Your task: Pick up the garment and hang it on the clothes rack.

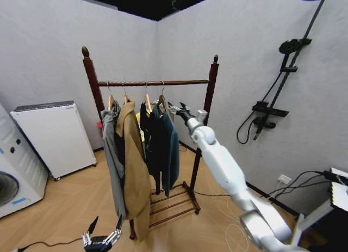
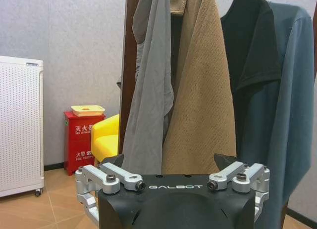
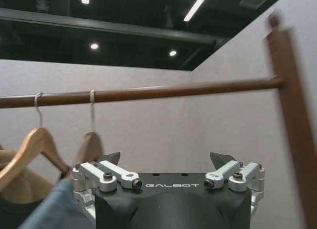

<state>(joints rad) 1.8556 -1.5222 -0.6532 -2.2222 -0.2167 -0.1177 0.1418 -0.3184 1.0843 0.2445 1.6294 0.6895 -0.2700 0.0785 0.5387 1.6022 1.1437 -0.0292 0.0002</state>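
Hanging on the clothes rack (image 1: 154, 83) top bar by its wooden hanger, rightmost in the row: the garment (image 1: 167, 146), beside a black garment (image 1: 148, 137). Hovering just beside that hanger with fingers spread, gripping nothing: right gripper (image 1: 176, 108). Waiting low near the floor, fingers spread: left gripper (image 1: 103, 230).

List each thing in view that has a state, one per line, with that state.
garment: hanging on the top bar, on its hanger.
clothes rack: upright, four hangers on its bar.
grey jacket: hanging.
tan jacket: hanging.
black garment: hanging.
right hand: raised by the garment's hanger, open, empty.
left hand: low, open, empty.
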